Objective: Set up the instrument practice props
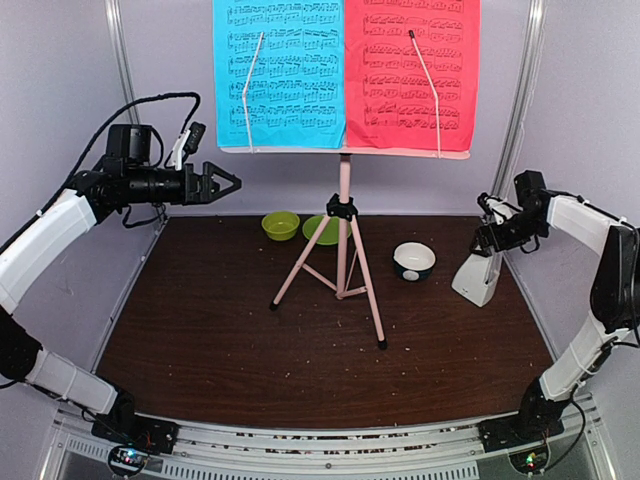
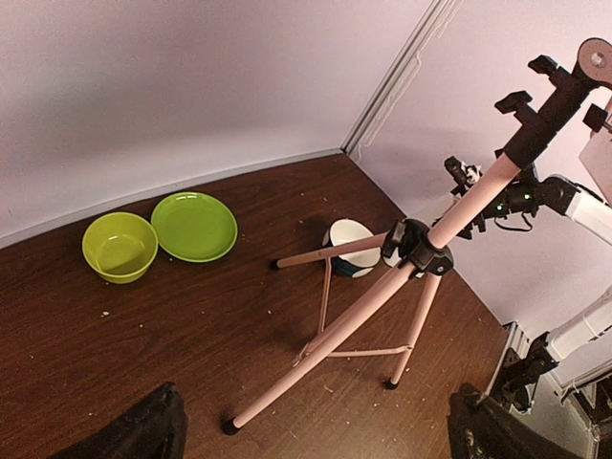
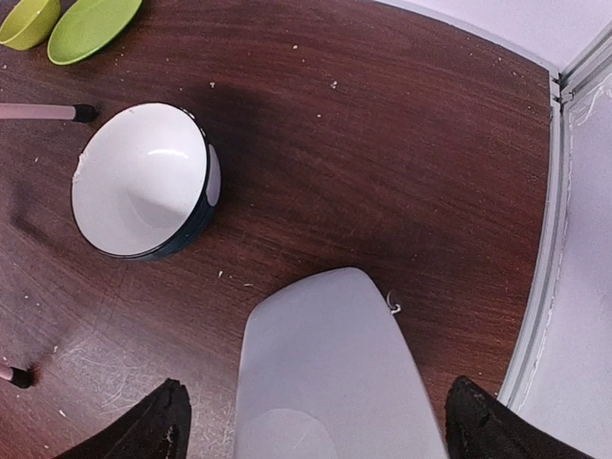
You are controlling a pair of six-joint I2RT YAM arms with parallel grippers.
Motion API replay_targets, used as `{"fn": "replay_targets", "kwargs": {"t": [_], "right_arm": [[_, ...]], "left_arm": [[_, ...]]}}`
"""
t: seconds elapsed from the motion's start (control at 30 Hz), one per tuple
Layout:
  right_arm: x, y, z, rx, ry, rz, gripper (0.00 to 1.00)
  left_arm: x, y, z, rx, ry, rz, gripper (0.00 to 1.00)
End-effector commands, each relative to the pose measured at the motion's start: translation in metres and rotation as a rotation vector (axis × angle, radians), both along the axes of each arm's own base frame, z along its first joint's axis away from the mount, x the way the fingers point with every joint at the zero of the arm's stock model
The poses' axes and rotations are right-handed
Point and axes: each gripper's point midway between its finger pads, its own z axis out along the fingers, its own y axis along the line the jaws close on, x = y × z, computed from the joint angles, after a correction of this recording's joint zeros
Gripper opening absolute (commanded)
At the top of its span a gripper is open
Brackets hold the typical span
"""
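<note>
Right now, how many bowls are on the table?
2: a lime green bowl at the back beside the green plate, and a white, dark-based bowl right of the music stand.

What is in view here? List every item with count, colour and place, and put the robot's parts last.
music stand: one, pale pink, standing mid-table
blue sheet: one, blue, left half of the stand's desk
red sheet: one, red, right half of the desk
metronome: one, white, right side of the table
green bowl: one, lime, far side, left of the stand
green plate: one, lime, just right of the green bowl
white bowl: one, white with dark base, between stand and metronome
table: one, dark brown
left hand: one, black, raised at left, open
right hand: one, black, open, straddling the metronome
</note>
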Motion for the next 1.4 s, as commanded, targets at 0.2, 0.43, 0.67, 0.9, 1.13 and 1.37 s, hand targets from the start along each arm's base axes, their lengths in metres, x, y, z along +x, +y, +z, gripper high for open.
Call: {"fn": "replay_targets", "kwargs": {"t": [0.2, 0.43, 0.67, 0.9, 1.13, 1.37], "right_arm": [[-0.012, -0.002, -0.014, -0.017, -0.016, 0.004, 0.89], [-0.008, 0.001, -0.008, 0.000, -0.039, -0.005, 0.73], [-0.021, 0.025, 0.002, 0.015, -0.067, 0.002, 0.56], [-0.052, 0.046, 0.023, 0.096, -0.125, -0.029, 0.37], [-0.079, 0.066, 0.062, 0.255, -0.191, -0.070, 0.30], [-0.120, 0.105, 0.083, 0.481, -0.165, -0.029, 0.22]], "left_arm": [[-0.002, 0.001, 0.014, -0.014, -0.068, -0.013, 0.98], [-0.005, 0.003, 0.015, -0.019, -0.073, -0.008, 0.98], [-0.007, 0.008, 0.014, -0.022, -0.077, 0.019, 0.98], [-0.011, 0.015, 0.008, -0.035, -0.098, 0.073, 0.94], [-0.033, -0.002, -0.021, 0.062, -0.135, 0.037, 0.87], [-0.078, -0.044, -0.065, 0.161, -0.173, -0.105, 0.80]]}}
